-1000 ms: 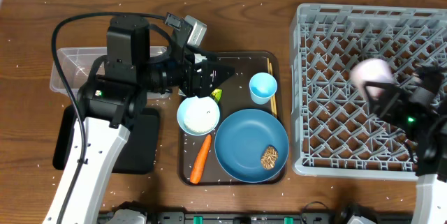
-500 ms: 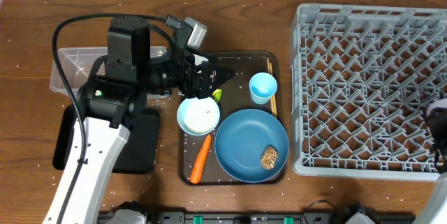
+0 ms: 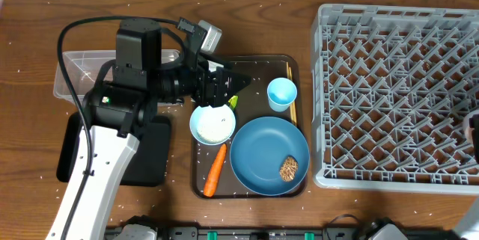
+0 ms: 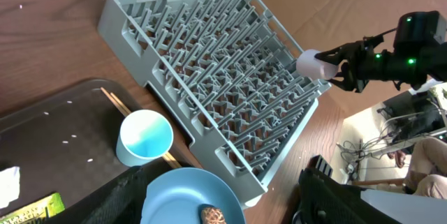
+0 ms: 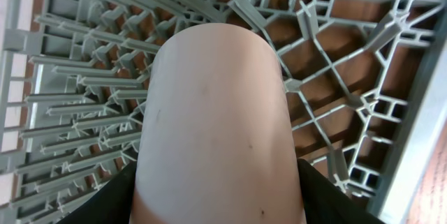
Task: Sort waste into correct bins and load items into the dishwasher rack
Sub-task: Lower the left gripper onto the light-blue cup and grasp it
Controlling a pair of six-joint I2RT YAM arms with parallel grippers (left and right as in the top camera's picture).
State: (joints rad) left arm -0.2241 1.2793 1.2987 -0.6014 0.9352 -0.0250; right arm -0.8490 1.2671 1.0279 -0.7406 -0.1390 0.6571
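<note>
Brown wood table (image 3: 30, 31), speckled white. The left wrist view showed pale floor (image 4: 363, 123) and cables (image 4: 380, 145) past its edge. Left gripper (image 3: 238, 83) was spread wide and held nothing, over the tray (image 3: 258, 64). Wrapper (image 3: 232, 102) sat just under its tip, print too small to read. Blue cup (image 3: 282, 93) was near, to its right. Right gripper (image 4: 334, 67) was clamped on the white cup (image 5: 216, 126), pinched between its fingers above the rack (image 3: 397, 83), close to the rack's wall.

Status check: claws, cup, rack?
Left claw open, empty, over brown tray. Right claw shut on white cup, at dishwasher rack edge. Nothing blocking the rack cells below.
</note>
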